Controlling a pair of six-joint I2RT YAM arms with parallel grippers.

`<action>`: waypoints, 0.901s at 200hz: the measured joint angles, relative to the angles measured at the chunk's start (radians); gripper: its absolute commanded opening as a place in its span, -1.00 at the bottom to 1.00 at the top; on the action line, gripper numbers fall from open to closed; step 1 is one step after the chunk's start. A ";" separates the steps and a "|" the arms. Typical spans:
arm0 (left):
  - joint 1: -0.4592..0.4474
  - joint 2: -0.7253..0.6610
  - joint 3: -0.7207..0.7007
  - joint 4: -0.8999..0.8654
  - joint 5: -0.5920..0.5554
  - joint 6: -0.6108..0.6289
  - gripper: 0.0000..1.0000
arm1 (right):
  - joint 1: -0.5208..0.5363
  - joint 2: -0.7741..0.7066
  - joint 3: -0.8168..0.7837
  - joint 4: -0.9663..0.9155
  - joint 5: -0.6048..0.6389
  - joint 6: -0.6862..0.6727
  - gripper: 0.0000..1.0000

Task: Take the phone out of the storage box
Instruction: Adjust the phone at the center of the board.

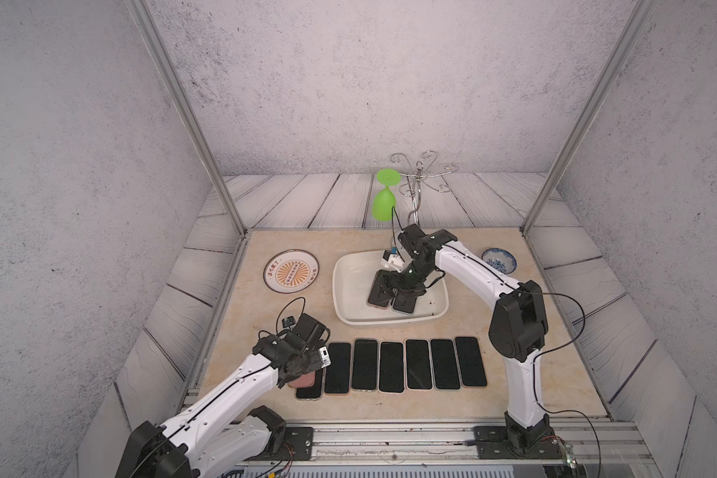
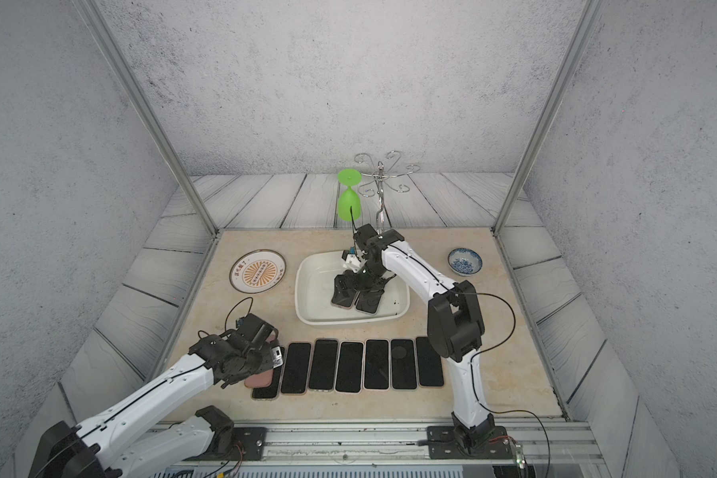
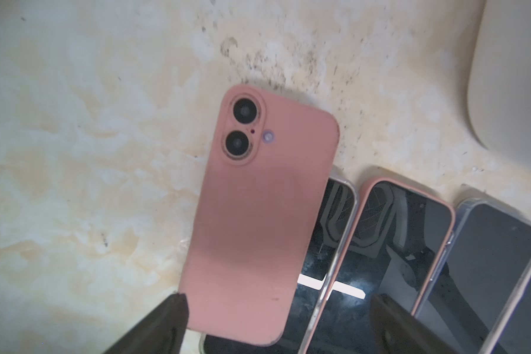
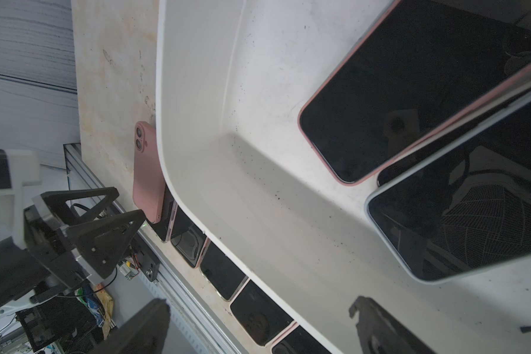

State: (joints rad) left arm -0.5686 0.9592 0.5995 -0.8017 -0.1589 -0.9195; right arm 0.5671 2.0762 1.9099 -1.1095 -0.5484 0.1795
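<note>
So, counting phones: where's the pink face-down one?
In the left wrist view, the pink phone lies at the left end of the phone row in front of the storage box, overlapping the end phone, beneath the left gripper.

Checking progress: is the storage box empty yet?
Not empty: a pink-edged phone and a pale-edged phone lie screen-up inside the storage box.

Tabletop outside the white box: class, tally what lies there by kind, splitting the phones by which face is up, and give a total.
Screen-up phones: 7
Back-up pink phone: 1
Plate: 1
Bowl: 1
Rack: 1
Goblet: 1
Total: 12
</note>
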 measured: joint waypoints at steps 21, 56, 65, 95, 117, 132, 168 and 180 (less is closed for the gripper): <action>0.016 0.005 -0.003 -0.009 -0.013 0.006 0.96 | 0.000 0.000 0.000 0.000 0.000 0.000 0.99; 0.034 0.083 -0.024 0.022 -0.011 0.023 0.97 | 0.000 0.000 0.000 0.000 0.000 -0.001 0.99; 0.037 0.108 -0.027 0.038 -0.009 0.027 0.96 | 0.000 0.000 0.000 0.000 0.000 -0.001 0.99; 0.043 0.189 -0.027 0.076 -0.004 0.045 0.96 | 0.000 0.000 0.000 0.000 0.000 -0.001 0.99; 0.053 0.223 -0.039 0.106 0.003 0.057 0.97 | 0.000 0.000 0.000 0.000 0.000 -0.001 0.99; 0.063 0.230 -0.046 0.131 0.014 0.060 0.97 | 0.000 0.000 0.000 0.000 0.000 -0.002 0.99; 0.073 0.234 -0.049 0.157 0.025 0.070 0.99 | 0.000 0.000 0.000 0.000 0.000 -0.002 0.99; 0.076 0.235 -0.049 0.159 0.029 0.076 0.99 | 0.000 0.000 0.000 0.000 0.000 -0.002 0.99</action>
State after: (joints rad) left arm -0.4927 1.1942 0.5503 -0.6422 -0.1303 -0.8440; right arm 0.5674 2.0762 1.9099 -1.1099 -0.5484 0.1776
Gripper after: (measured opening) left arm 0.994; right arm 0.993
